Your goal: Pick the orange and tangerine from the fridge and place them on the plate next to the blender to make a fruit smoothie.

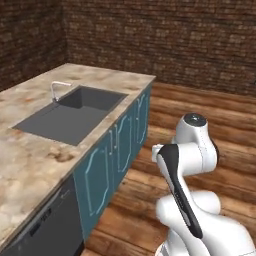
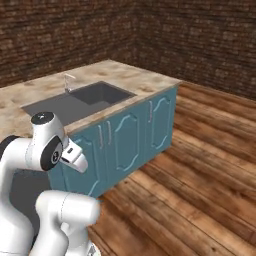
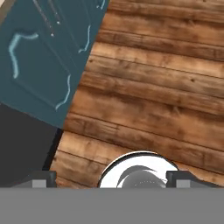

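Pincer (image 3: 111,179) spread wide, holding nothing, aimed down at the plank floor (image 3: 148,87) beside the teal cabinets (image 3: 39,57): a carrying posture for travel. Beyond, the worktop (image 1: 30,150) bears a sink (image 1: 75,112). Fridge and fruit are out of frame.

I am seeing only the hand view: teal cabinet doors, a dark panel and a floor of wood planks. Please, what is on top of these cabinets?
Observer: A beige marbled stone counter runs along the top of them.
Operator: Is something built into this counter?
Observer: Yes, a dark grey rectangular sink with a flat draining part is set into it.
Operator: Does the sink have a tap?
Observer: Yes, a thin silver tap stands upright at the sink's edge, on the side away from the cabinet fronts.
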